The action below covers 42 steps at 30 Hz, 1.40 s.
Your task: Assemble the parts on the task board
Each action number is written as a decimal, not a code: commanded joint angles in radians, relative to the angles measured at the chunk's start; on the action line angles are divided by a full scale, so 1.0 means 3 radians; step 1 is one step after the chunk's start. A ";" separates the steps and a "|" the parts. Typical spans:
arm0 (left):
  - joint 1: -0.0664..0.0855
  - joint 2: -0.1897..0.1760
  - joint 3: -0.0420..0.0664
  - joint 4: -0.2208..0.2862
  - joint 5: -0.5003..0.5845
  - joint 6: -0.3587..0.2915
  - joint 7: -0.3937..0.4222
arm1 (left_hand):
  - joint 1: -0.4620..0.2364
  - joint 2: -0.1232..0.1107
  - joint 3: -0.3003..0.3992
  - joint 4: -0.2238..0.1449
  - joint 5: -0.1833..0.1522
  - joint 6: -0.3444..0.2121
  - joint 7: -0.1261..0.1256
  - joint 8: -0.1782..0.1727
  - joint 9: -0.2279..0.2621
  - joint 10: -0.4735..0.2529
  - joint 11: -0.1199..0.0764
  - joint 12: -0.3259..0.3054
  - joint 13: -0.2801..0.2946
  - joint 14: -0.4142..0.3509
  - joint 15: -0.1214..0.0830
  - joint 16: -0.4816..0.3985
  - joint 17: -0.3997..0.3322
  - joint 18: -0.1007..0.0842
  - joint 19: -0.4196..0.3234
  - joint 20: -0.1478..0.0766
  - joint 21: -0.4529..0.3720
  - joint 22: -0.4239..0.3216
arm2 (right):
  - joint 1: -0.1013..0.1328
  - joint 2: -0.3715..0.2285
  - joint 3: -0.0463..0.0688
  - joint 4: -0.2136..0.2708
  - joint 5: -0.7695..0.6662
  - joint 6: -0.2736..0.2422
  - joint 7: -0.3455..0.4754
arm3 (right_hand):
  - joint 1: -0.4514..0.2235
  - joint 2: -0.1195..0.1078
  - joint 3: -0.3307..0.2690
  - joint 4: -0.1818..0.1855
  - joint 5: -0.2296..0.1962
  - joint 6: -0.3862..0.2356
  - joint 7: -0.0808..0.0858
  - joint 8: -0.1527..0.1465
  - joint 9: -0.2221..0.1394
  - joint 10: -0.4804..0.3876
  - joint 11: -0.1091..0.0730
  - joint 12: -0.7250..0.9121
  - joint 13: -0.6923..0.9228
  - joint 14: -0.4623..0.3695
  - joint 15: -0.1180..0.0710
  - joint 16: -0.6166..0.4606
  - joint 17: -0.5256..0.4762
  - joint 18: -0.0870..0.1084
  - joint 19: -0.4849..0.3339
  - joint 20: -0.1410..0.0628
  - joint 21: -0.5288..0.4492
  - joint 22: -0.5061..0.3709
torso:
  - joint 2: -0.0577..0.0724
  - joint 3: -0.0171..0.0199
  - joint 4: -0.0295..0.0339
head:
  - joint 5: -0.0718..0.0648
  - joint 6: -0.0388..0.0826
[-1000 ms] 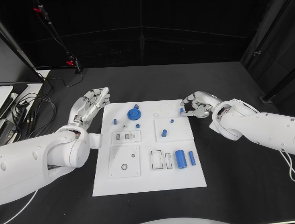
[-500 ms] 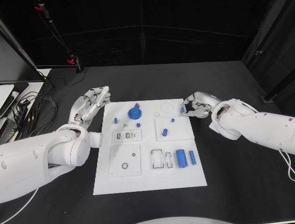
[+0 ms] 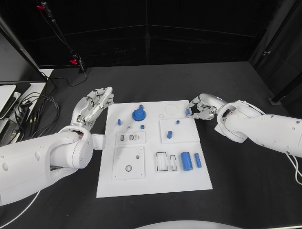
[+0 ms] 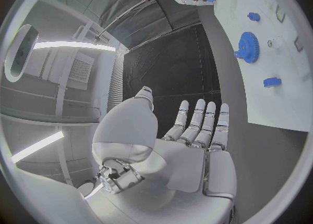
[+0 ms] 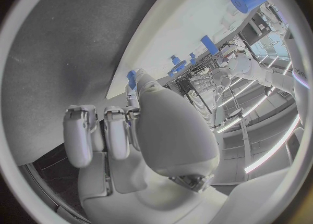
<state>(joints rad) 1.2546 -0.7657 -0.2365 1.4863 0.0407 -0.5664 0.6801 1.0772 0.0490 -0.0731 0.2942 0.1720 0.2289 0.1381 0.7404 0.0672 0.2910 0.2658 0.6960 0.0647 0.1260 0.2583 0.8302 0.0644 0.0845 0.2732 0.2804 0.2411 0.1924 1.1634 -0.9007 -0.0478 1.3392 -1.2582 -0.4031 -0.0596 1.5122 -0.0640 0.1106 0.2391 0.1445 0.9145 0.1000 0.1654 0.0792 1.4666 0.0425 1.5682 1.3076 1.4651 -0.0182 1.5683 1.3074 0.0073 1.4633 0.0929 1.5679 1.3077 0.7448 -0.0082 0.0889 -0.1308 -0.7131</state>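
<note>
At the board's far right corner, your right hand [image 3: 200,109] pinches a small blue part [image 3: 188,112] between thumb and fingertips, the other fingers curled in beside it. Over the last second it has barely shifted, hovering at the white task board [image 3: 151,183] edge, so you are likely still lining up rather than inserting. Your left hand [image 3: 96,106] waits off the board's left edge, fingers straight and apart, holding nothing, unchanged. On the board, the blue gear [image 3: 138,115] sits near the far edge and the blue cylinder [image 3: 185,161] lies lower right, both unmoved, with assembly mostly ahead of you.
</note>
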 commanded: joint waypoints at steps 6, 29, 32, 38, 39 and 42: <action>0.0005 0.0000 0.0003 0.0004 -0.0023 0.0027 0.0750 | 0.0001 0.0036 -0.0020 -0.0008 0.0012 0.0022 0.0534 0.0003 -0.0002 0.0023 0.0002 0.0014 0.0001 0.0004 0.0016 0.0018 0.0002 0.0028 0.0001 0.0019 0.0021 0.0004 | 0.0004 0.0002 0.0002 0.0010 -0.0025 -0.0070 0.0050 | 0.0023 0.0010 0.0017 0.0002 0.0006 0.0027 -0.0001 0.0015 0.0005 0.0347 -0.0034 0.0009 0.0877 0.0352 -0.0031 0.0008 0.0878 -0.0024 0.0358 -0.0024 0.0009 0.0877 | 0.0001 0.0000 -0.0002 | 0.0004 -0.0005; 0.0005 -0.0003 0.0003 0.0002 -0.0023 0.0025 0.0742 | 0.0005 0.0039 -0.0025 -0.0008 0.0014 0.0024 0.0534 0.0003 -0.0002 0.0025 0.0002 0.0015 0.0001 0.0005 0.0016 0.0019 0.0002 0.0028 0.0000 0.0019 0.0022 0.0003 | 0.0004 0.0006 0.0002 0.0025 -0.0069 -0.0101 -0.0009 | 0.0085 0.0093 0.0079 -0.0078 0.0037 0.0524 0.0017 0.0109 0.0049 0.0347 -0.0007 0.0009 0.0877 0.0352 -0.0008 0.0008 0.0878 -0.0024 0.0358 -0.0013 0.0009 0.0877 | -0.0001 -0.0001 -0.0001 | 0.0017 -0.0032; 0.0005 -0.0003 0.0003 0.0003 -0.0023 0.0025 0.0742 | 0.0005 0.0039 -0.0025 -0.0008 0.0014 0.0024 0.0534 0.0003 -0.0002 0.0025 0.0002 0.0015 0.0001 0.0005 0.0016 0.0019 0.0002 0.0028 0.0000 0.0019 0.0022 0.0003 | 0.0004 0.0009 0.0002 0.0027 -0.0088 -0.0159 0.0002 | 0.0095 0.0102 0.0092 -0.0100 0.0038 0.0604 0.0020 0.0115 0.0053 0.0347 -0.0003 0.0009 0.0877 0.0352 -0.0001 0.0008 0.0878 -0.0024 0.0358 -0.0006 0.0009 0.0877 | -0.0001 0.0000 -0.0001 | 0.0017 -0.0033; 0.0005 -0.0004 0.0003 0.0004 -0.0023 0.0025 0.0742 | 0.0005 0.0039 -0.0025 -0.0008 0.0014 0.0024 0.0534 0.0003 -0.0002 0.0025 0.0002 0.0015 0.0001 0.0005 0.0016 0.0019 0.0002 0.0028 0.0000 0.0019 0.0022 0.0003 | 0.0004 0.0011 0.0002 0.0042 -0.0096 -0.0373 0.0120 | 0.0095 0.0104 0.0094 -0.0105 0.0040 0.0620 0.0021 0.0114 0.0053 0.0347 -0.0002 0.0009 0.0877 0.0352 0.0000 0.0008 0.0878 -0.0024 0.0358 -0.0004 0.0009 0.0877 | -0.0001 -0.0001 -0.0001 | 0.0025 -0.0031; 0.0005 -0.0005 0.0003 0.0004 -0.0023 0.0025 0.0742 | 0.0005 0.0039 -0.0025 -0.0008 0.0014 0.0024 0.0534 0.0003 -0.0002 0.0025 0.0002 0.0015 0.0001 0.0005 0.0016 0.0019 0.0002 0.0028 0.0000 0.0019 0.0022 0.0003 | 0.0004 0.0012 0.0002 0.0046 -0.0087 -0.0427 0.0153 | 0.0095 0.0104 0.0094 -0.0105 0.0040 0.0620 0.0021 0.0114 0.0053 0.0347 -0.0002 0.0009 0.0877 0.0352 0.0000 0.0008 0.0878 -0.0024 0.0358 -0.0004 0.0009 0.0877 | -0.0001 -0.0001 -0.0002 | 0.0029 -0.0032; 0.0005 -0.0008 0.0003 0.0006 -0.0023 0.0025 0.0741 | 0.0005 0.0039 -0.0025 -0.0008 0.0014 0.0024 0.0534 0.0003 -0.0002 0.0025 0.0002 0.0015 0.0001 0.0005 0.0016 0.0019 0.0002 0.0028 0.0000 0.0019 0.0022 0.0003 | 0.0004 0.0008 0.0002 0.0066 -0.0039 -0.0596 0.0263 | 0.0094 0.0104 0.0095 -0.0106 0.0042 0.0624 0.0025 0.0111 0.0052 0.0347 0.0000 0.0009 0.0877 0.0352 0.0000 0.0008 0.0878 -0.0024 0.0358 -0.0004 0.0009 0.0877 | -0.0002 -0.0003 -0.0003 | 0.0040 -0.0028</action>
<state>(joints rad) 1.2547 -0.7675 -0.2365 1.4859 0.0407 -0.5665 0.6801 1.0772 0.0490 -0.0758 0.2915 0.1717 0.2289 0.1381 0.7404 0.0672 0.2911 0.2658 0.6960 0.0647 0.1260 0.2583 0.8302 0.0644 0.0845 0.2732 0.2804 0.2411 0.1923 1.1632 -0.8981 -0.0478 1.3538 -1.2747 -0.4916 -0.0326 1.5447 -0.0438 0.1357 0.2103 0.1516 1.0764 0.1196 0.1946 0.0864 1.4632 0.0392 1.5683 1.3076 1.4687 -0.0218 1.5683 1.3073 0.0074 1.4669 0.0895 1.5679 1.3074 0.7444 -0.0083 0.0888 -0.1209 -0.7230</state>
